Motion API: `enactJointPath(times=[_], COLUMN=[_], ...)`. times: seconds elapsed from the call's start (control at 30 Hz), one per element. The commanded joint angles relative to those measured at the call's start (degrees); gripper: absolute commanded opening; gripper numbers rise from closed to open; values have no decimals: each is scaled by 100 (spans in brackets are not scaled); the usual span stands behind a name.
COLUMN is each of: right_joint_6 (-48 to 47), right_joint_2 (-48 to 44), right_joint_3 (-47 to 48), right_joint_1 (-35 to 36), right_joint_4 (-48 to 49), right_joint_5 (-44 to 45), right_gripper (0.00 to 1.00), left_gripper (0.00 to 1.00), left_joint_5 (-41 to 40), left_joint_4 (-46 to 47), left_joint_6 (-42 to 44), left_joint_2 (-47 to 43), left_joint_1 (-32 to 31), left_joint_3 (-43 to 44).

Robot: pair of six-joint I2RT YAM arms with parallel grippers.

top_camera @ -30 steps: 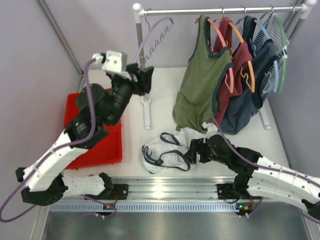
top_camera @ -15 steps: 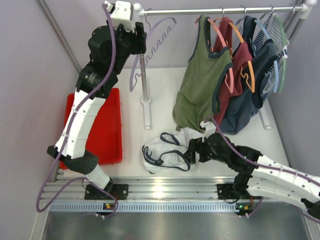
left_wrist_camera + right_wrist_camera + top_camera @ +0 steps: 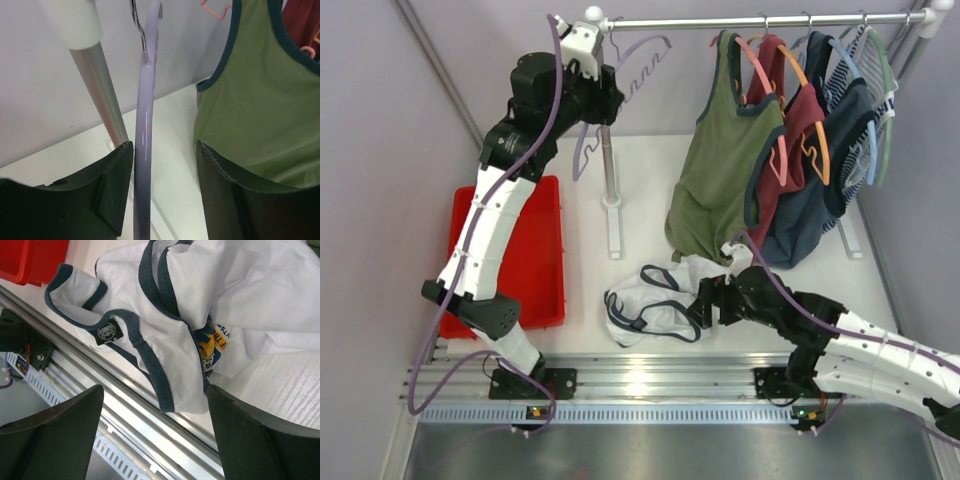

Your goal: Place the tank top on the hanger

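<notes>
Left wrist: left claw (image 3: 164, 147) sat spread, straddling hanger (image 3: 144, 140), not clamped. Right claw (image 3: 155, 389) was spread wide over crumpled tank top (image 3: 240, 290) on tabletop (image 3: 300, 385).

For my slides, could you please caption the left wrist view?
Left gripper open around the lavender hanger, beside the rack post and a green top.

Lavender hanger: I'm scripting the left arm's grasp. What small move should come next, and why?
Probably close the left gripper on the hanger: its open fingers straddle it just below the hook, which hangs on the rail.
</notes>
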Motion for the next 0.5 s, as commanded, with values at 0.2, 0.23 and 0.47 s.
enactJointPath(times=[0.2,0.23,0.47], right_joint_6=[10,19,54], right_joint_2=[-152,-144,-143], right_joint_3=[37,28,2], right_joint_1=[63,72,72], right_joint_4=[94,85,120], right_joint_5=[7,16,25], right_gripper=[84,84,84], left_gripper=[56,55,33], left_joint_5=[5,13,93], left_joint_4=[144,135,170], left_joint_6=[258,267,276], left_joint_2=[43,34,26], left_joint_1=[6,6,6], left_joint_3=[-303,-312,-365])
